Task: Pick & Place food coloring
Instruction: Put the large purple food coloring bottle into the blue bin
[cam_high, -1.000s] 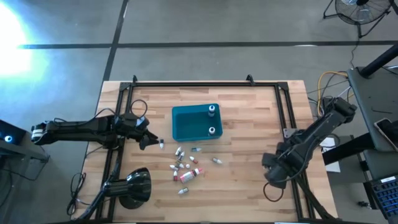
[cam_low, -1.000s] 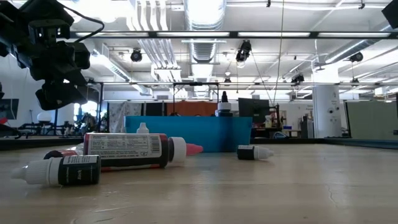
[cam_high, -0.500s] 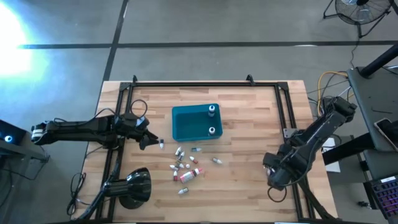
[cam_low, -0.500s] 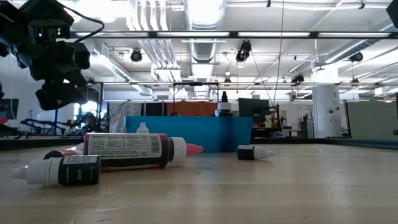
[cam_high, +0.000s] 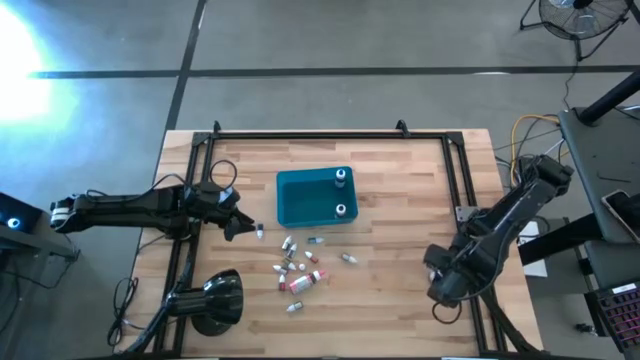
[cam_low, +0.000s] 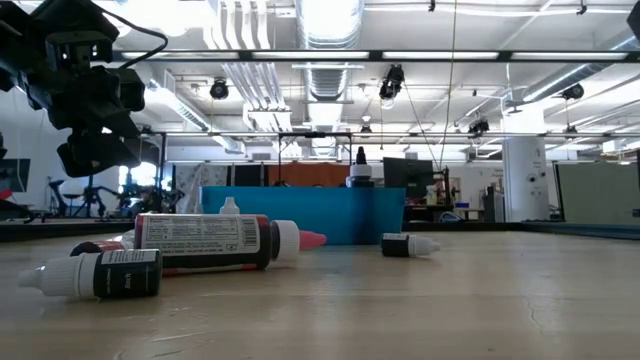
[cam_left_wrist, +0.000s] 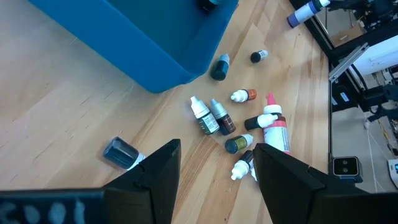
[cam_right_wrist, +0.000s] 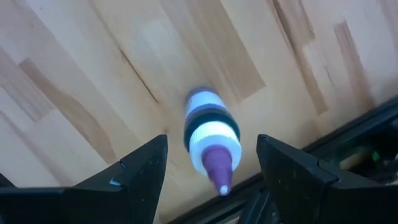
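The left gripper is held above the table's left side with its fingers partly open and empty; a single blue vial lies on the wood just beside them. The remaining food coloring is scattered in a loose cluster in front of the teal bin — 2 bottles stand inside the bin. The right gripper is seen near the table's right edge, fingers parted, with a purple-tipped bottle between them — whether it is touched cannot be told.
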